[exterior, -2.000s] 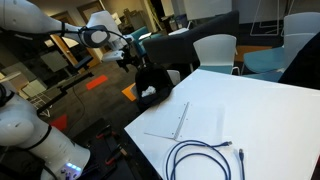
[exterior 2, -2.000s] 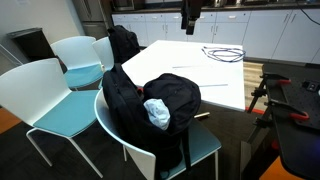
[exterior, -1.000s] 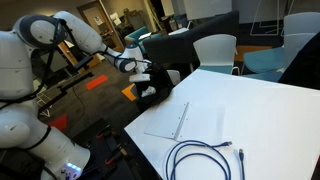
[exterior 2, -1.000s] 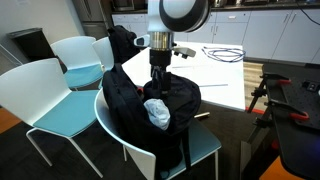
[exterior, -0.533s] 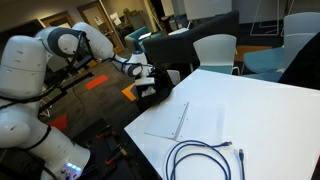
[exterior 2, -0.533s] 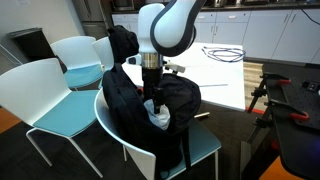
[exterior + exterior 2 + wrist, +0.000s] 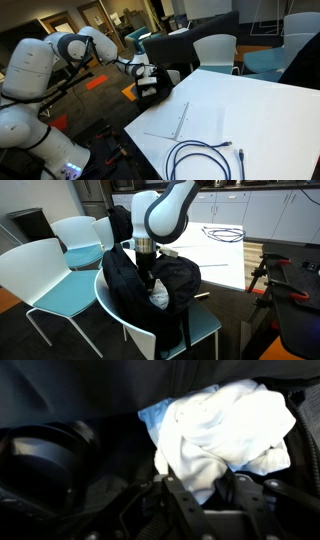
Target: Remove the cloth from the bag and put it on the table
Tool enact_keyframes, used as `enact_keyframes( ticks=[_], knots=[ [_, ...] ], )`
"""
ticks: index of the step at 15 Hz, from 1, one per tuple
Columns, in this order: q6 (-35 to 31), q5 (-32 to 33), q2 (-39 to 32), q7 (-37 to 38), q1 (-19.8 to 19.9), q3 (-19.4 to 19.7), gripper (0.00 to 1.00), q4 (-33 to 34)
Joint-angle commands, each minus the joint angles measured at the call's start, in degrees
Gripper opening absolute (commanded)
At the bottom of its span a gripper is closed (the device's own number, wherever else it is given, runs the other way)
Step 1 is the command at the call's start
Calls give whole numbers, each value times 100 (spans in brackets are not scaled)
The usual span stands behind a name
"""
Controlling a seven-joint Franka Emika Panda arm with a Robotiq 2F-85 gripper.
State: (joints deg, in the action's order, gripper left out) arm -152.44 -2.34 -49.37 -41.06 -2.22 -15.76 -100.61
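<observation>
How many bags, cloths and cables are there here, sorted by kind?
Black bags: 2 (front bag, rear bag)
White cloth: 1
Coiled cable: 1
Total: 4

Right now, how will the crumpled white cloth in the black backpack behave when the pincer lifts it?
Likely floppy: the crumpled white cloth lies in soft folds, so it should sag and trail. Probably light, as it looks thin. It may drag on the opening of the black backpack, since part sits inside.
</observation>
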Motion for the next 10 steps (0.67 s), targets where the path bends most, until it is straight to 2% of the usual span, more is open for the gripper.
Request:
enact_keyframes(
  ticks=[1, 3, 6, 10],
  knots=[
    [197, 142, -4, 262, -6, -71, 12, 193],
    [216, 144, 94, 368, -20, -76, 1, 130],
    [635, 134, 507, 662, -41, -29, 0, -142],
    [1053, 144, 1556, 1223, 10, 123, 1, -814]
  ],
)
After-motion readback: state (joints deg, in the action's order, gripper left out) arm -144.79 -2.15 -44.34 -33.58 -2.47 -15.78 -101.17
